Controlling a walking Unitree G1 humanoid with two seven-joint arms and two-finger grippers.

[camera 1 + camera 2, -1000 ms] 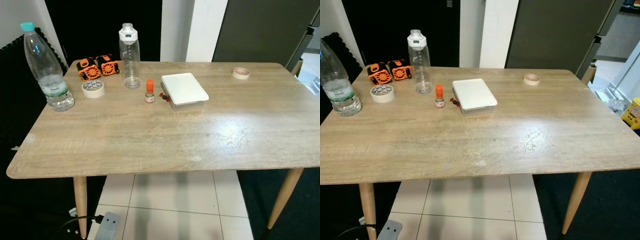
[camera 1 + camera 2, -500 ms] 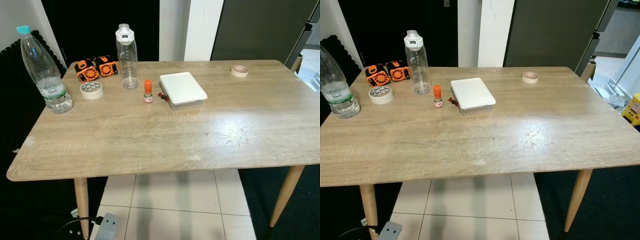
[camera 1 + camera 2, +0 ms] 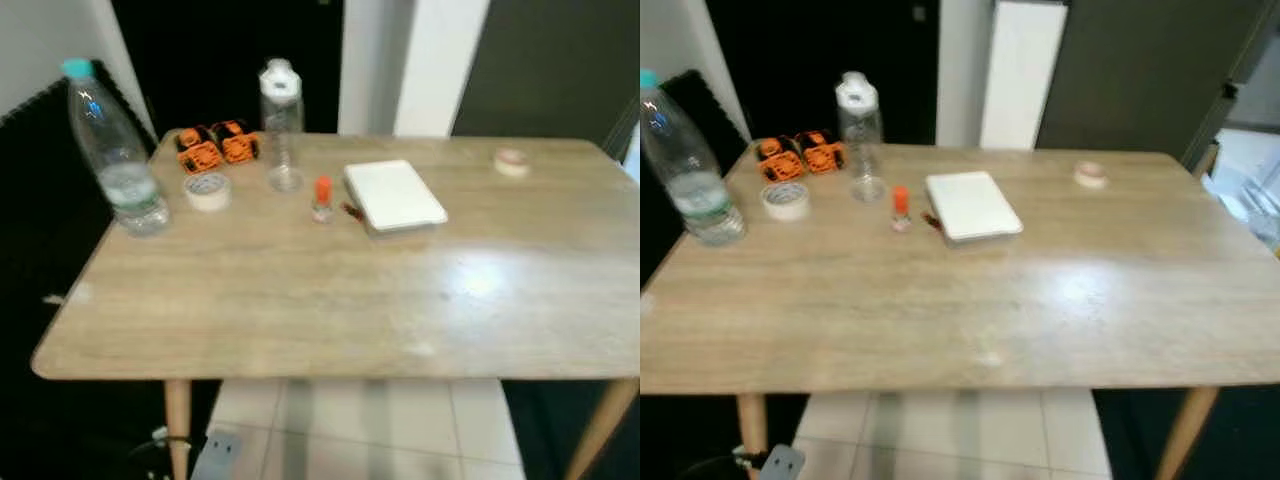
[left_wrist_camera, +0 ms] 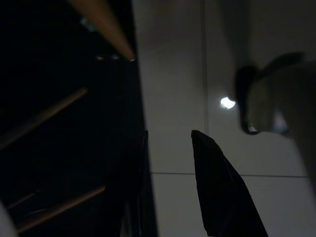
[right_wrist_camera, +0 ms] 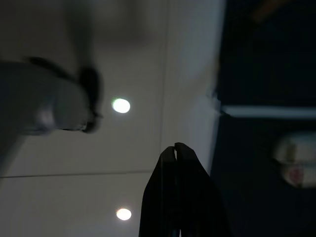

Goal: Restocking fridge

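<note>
The right gripper hangs over pale floor tiles, its two black fingers pressed together and holding nothing. The left gripper also hangs above the tiles, its fingers spread apart and empty; its wrist view also shows wooden table legs against a dark area.

The head views, slightly blurred, show what the wrist views do not: a wooden table seen from above. Near its middle lies a flat white lidded container. Just beside the container stands a small orange-capped bottle. Beyond that bottle, toward the far edge, is a tall clear bottle with a white lid. Farther from the container sit a tape roll, two orange-and-black objects and a large plastic water bottle, partly filled, with a teal cap. A second tape roll lies on the container's other side, well apart.
</note>
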